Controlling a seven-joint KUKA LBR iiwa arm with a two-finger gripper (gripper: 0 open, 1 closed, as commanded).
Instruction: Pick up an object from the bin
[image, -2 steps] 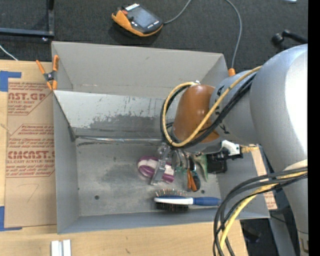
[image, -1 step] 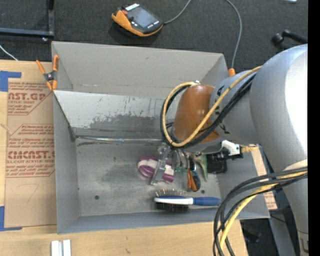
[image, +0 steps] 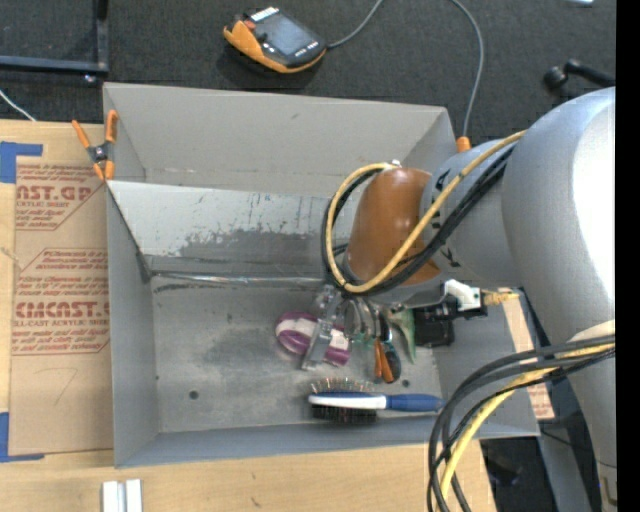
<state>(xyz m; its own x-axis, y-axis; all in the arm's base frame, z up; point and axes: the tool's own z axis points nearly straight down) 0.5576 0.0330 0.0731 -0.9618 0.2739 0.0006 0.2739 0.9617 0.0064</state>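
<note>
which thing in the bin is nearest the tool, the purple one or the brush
The purple and white thing on the mid floor: the tool is right at its edge, whereas the blue-handled brush lies apart, along the near wall.

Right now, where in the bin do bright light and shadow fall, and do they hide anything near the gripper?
Camera view: the bin's back wall takes the brightest light; camera view: shadow lies under the arm, right of the gripper, making the small things there hard to tell; camera view: the purple thing and the blue-handled brush are plainly lit.
</note>
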